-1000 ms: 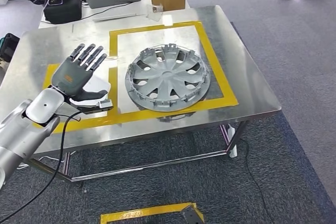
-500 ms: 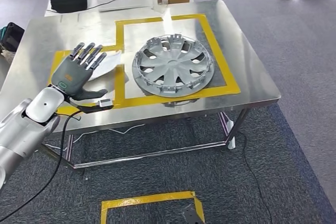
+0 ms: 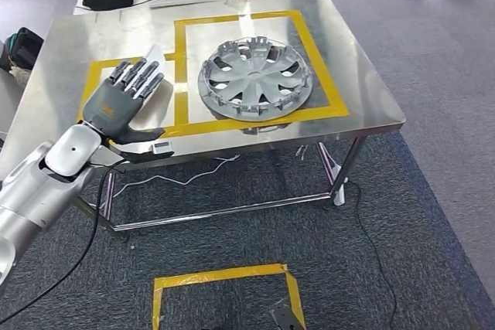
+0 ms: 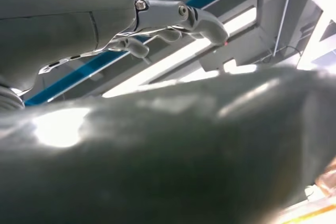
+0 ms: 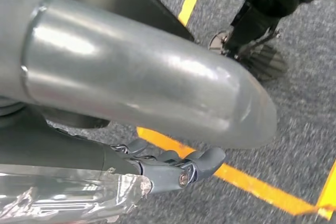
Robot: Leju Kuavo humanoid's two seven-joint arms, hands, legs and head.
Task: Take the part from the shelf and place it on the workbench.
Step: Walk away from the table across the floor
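Left hand (image 3: 120, 106) empty, wheel cover (image 3: 255, 77) well right on workbench (image 3: 362, 83)

Found no readable text; noted an orange mark on the left hand (image 3: 110, 110), too small to read.
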